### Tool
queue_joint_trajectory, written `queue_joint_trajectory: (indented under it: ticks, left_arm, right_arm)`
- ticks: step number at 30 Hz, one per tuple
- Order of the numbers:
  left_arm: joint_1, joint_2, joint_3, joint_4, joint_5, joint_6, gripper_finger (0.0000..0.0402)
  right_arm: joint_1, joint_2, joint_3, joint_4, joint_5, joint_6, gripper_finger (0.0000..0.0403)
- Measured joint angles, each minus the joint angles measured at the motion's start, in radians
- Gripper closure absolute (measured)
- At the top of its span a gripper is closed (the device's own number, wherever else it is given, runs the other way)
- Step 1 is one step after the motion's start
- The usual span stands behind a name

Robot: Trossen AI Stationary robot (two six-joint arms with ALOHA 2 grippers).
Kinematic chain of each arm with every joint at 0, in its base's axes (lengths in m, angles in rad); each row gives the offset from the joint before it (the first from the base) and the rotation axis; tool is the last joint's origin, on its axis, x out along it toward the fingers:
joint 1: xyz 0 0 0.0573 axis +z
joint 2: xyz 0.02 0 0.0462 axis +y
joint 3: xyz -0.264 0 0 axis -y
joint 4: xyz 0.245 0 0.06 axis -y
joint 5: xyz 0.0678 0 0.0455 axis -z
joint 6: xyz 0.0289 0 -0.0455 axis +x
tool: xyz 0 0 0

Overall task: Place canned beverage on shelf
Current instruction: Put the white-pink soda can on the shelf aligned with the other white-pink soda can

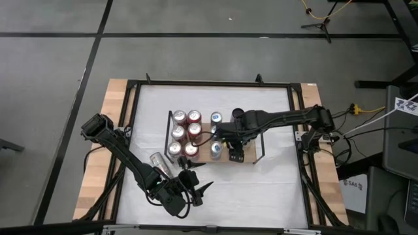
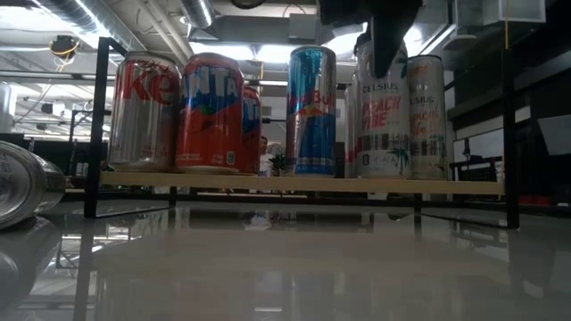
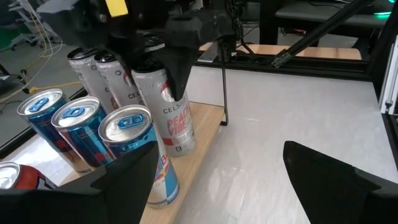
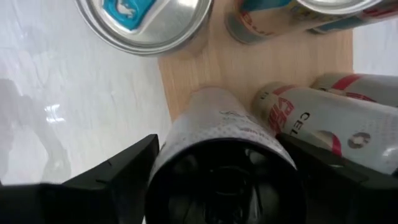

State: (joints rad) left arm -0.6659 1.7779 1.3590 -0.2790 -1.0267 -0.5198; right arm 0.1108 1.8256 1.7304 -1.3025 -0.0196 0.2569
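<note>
So the right arm reaches in across the table from its side, bent at the elbow, with the right gripper (image 1: 233,151) pointing straight down over the shelf (image 1: 225,159). Its fingers straddle a white Celsius can (image 4: 225,155) standing upright on the board beside another Celsius can (image 4: 329,124) — spread or squeezing, I can't tell. The left gripper (image 1: 196,189) hovers near the table's front edge, fingers spread wide and empty, beside a silver can (image 1: 160,162) lying on its side.

hand (image 4: 224,180) astride upright can (image 4: 227,143); shelf (image 4: 193,65) beneath; white cans (image 4: 336,118) beside
</note>
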Motion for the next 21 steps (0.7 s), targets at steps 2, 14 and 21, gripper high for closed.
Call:
queue_joint_trajectory:
  ticks: [2, 14, 21]
  left_arm:
    - [0.0, 0.0, 0.0, 0.0, 0.0, 0.0, 0.0064]
    - [0.0, 0.0, 0.0, 0.0, 0.0, 0.0, 0.0064]
    - [0.0, 0.0, 0.0, 0.0, 0.0, 0.0, 0.0064]
  right_arm:
    - [0.0, 0.001, 0.0, 0.0, 0.0, 0.0, 0.0085]
    - [0.0, 0.0, 0.001, 0.0, -0.005, 0.0, 0.0084]
    - [0.0, 0.0, 0.001, 0.0, -0.038, -0.001, 0.007]
